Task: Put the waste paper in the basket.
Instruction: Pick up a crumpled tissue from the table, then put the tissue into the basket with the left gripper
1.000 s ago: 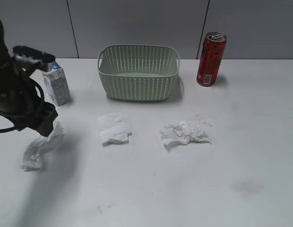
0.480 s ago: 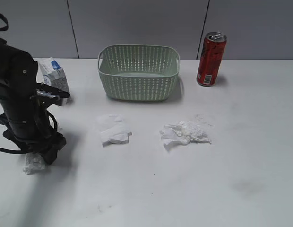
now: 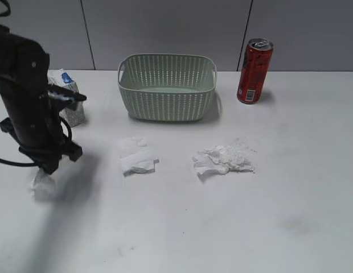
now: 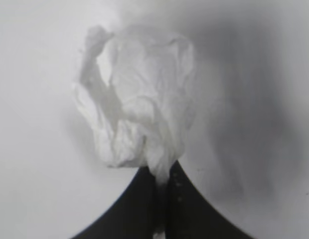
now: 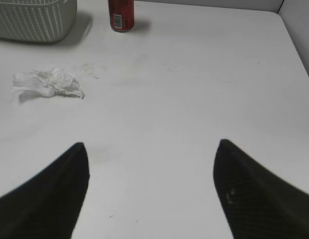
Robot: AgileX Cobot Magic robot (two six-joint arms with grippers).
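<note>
Left claw (image 4: 162, 191) clenched on the lower edge of an elongated crumpled white tissue wad (image 4: 137, 94), fingers pressed together with paper pinched between; in the exterior view this wad (image 3: 42, 183) hangs under the black arm at far left of the white counter (image 3: 222, 227). White-and-blue carton (image 3: 71, 108) stands just behind the arm. Flatter white tissue wad (image 3: 136, 156) lies on the counter in front of the pale green slotted plastic basket (image 3: 167, 88), well apart from it. Ragged white tissue wad (image 3: 223, 159) lies right of centre. Red drink can (image 3: 254, 71) stands upright beside the basket's right end. Right claw (image 5: 149, 169) released, fingers spread wide over bare counter.
</note>
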